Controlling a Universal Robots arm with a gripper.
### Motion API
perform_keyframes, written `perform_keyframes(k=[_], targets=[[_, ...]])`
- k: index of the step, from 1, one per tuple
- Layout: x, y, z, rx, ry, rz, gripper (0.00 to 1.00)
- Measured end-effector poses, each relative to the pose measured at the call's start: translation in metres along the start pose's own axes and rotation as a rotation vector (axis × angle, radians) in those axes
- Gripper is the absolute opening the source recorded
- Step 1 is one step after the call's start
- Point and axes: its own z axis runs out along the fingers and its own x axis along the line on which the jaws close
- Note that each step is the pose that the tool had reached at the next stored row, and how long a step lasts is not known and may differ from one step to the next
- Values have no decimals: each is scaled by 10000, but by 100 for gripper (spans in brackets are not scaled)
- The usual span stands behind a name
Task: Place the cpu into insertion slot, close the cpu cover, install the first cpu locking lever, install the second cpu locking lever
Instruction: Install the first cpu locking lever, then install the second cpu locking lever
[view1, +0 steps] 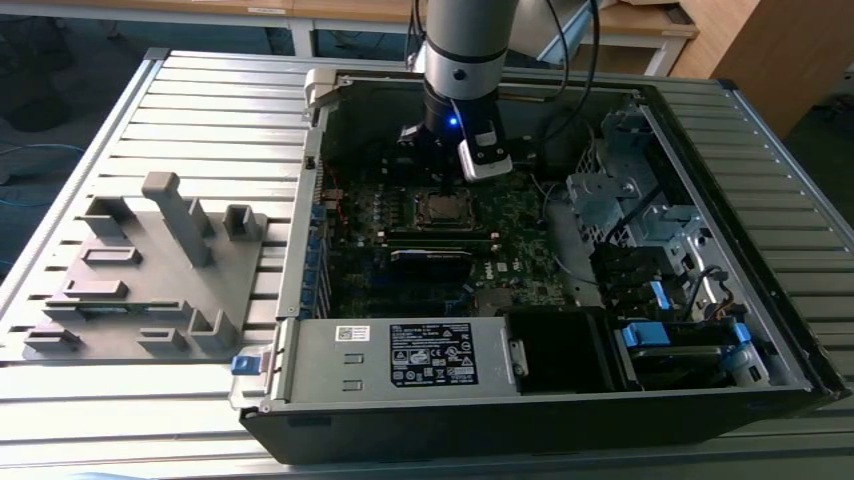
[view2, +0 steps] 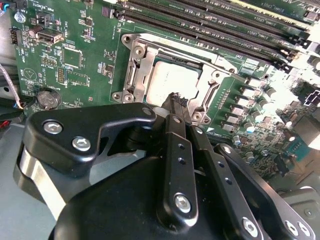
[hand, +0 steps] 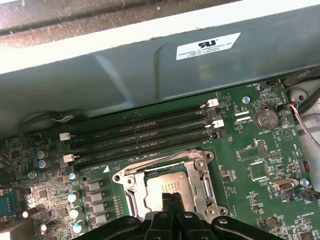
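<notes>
One gripper — jaws together, holding nothing — hovers just over the cpu, which sits in the slot with the cover apparently shut — levers unclear.

Dull silver-grey on the cpu, framed by the shiny silver cpu cover. Green with fine pale tracery on the motherboard; black on the long memory slots. Matte black on the pincer. Pale grey, ribbed in parallel lines, across the tabletop.
</notes>
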Motion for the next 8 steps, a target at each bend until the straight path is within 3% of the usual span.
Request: perform_keyframes(k=[8], targets=[[0, 2, -15, -2, -1, 0, 11]])
